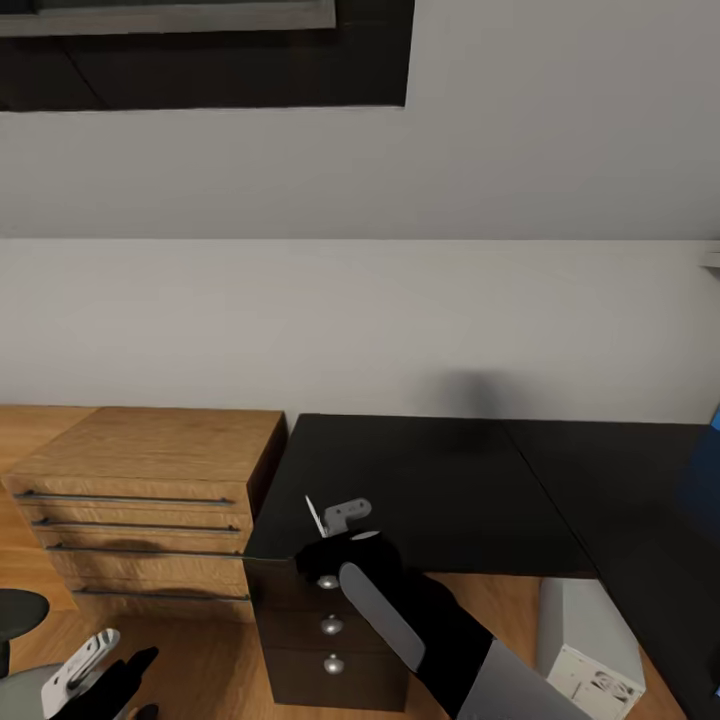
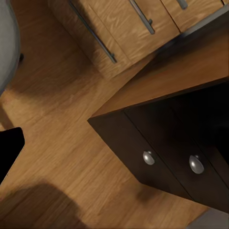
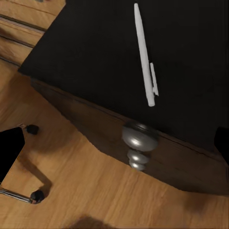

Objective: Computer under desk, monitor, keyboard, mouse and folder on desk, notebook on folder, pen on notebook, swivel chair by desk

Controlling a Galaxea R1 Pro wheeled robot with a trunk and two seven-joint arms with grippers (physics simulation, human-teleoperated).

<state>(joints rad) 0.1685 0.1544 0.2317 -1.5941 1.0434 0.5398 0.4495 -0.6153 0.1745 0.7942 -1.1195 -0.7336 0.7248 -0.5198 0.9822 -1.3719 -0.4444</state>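
Note:
The desk [image 1: 430,480] has a glossy black top against the grey wall. The thin white pen [image 3: 144,57] lies flat on the desk [image 3: 86,52] near its front left corner, and shows as a white sliver [image 1: 314,516] in the head view. My right gripper [image 1: 335,518] hovers just above that corner, open, close beside the pen with nothing between its fingers. The light grey computer [image 1: 590,650] stands on the floor under the desk. My left gripper [image 1: 105,665] hangs low and open over the floor. A grey edge of the swivel chair [image 1: 20,690] is beside it.
A dark drawer unit with round silver knobs [image 1: 331,625] sits under the desk corner [image 2: 149,157]. To its left stands a wooden chest of drawers [image 1: 150,470] with long metal handles. The chair's castors [image 3: 36,194] rest on the wood floor. The monitor's blue screen [image 1: 712,420] shows at the right.

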